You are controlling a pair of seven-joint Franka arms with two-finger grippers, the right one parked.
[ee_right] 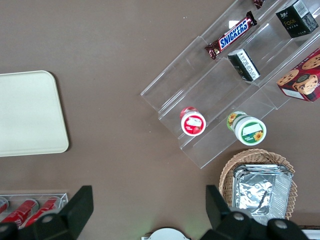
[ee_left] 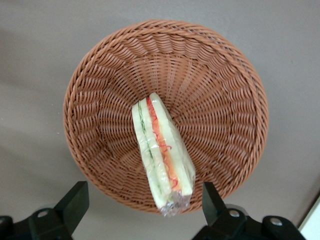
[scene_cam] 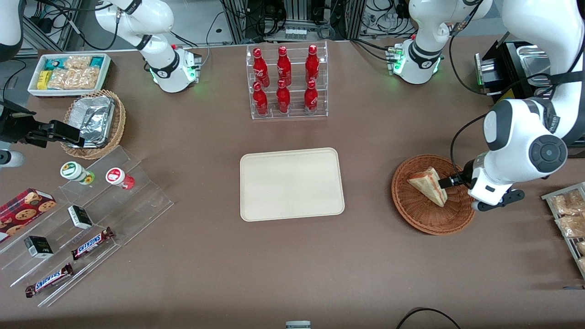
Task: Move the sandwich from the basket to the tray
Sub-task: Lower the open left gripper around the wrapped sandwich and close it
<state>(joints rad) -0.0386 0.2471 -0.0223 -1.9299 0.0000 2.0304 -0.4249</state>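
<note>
The sandwich (scene_cam: 426, 183), a wrapped white-bread wedge with red, orange and green filling (ee_left: 162, 150), lies tilted in the round reddish-brown wicker basket (scene_cam: 413, 214), one end resting near the rim (ee_left: 215, 100). My left gripper (scene_cam: 447, 183) hangs high over the basket's edge toward the working arm's end of the table. It is open (ee_left: 143, 194), and its two black fingers (ee_left: 75, 200) are above the sandwich's wrapped end without touching it. The cream tray (scene_cam: 291, 183) lies flat at the table's middle, beside the basket, and its corner also shows in the right wrist view (ee_right: 27, 115).
A clear rack of red bottles (scene_cam: 286, 82) stands farther from the camera than the tray. An acrylic stepped shelf with snacks (scene_cam: 87, 219), a light wicker basket holding foil (scene_cam: 93, 121) and a white snack bin (scene_cam: 68, 73) sit toward the parked arm's end. Packets on a rack (scene_cam: 569, 214) lie near the basket.
</note>
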